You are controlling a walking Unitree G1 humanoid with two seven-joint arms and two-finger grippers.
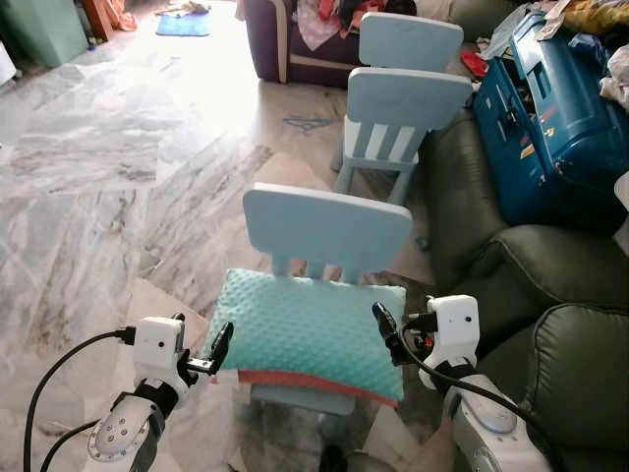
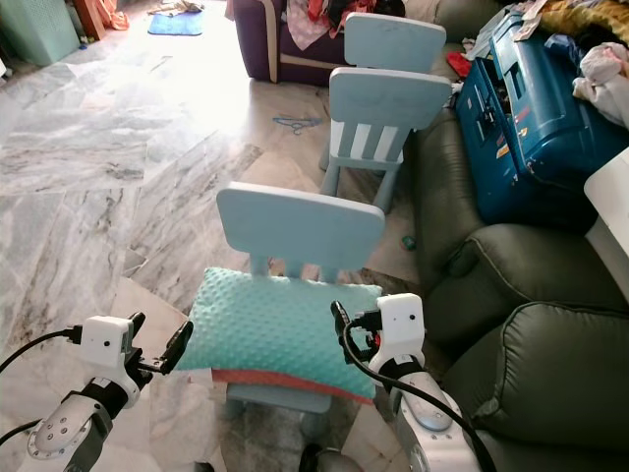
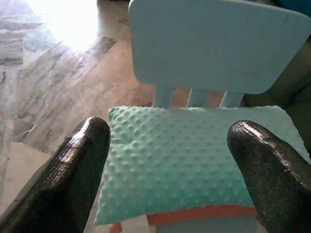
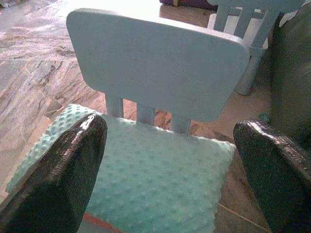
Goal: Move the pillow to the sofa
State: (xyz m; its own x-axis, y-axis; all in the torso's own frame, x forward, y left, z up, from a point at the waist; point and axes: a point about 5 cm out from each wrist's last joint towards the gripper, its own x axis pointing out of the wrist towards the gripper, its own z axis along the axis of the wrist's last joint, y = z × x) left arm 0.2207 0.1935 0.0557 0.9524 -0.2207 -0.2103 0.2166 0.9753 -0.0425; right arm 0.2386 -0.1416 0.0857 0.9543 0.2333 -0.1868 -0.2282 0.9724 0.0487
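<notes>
A mint-green dotted pillow (image 1: 310, 329) with an orange underside lies flat on the seat of a small light-blue chair (image 1: 329, 224). My left gripper (image 1: 218, 346) is open at the pillow's left edge, and in the left wrist view its fingers (image 3: 85, 160) stand wide apart on either side of the pillow (image 3: 180, 160). My right gripper (image 1: 386, 332) is open at the pillow's right edge, well above it. In the right wrist view the pillow (image 4: 155, 184) lies between its spread fingers (image 4: 73, 165). The dark green sofa (image 1: 550, 295) stands just to the right.
A large blue case (image 1: 550, 108) lies on the sofa further back. Two more light-blue chairs (image 1: 403, 108) stand behind the first. A purple sofa (image 1: 285, 39) with clothes is at the back. Marble floor (image 1: 118, 167) stretches to the left.
</notes>
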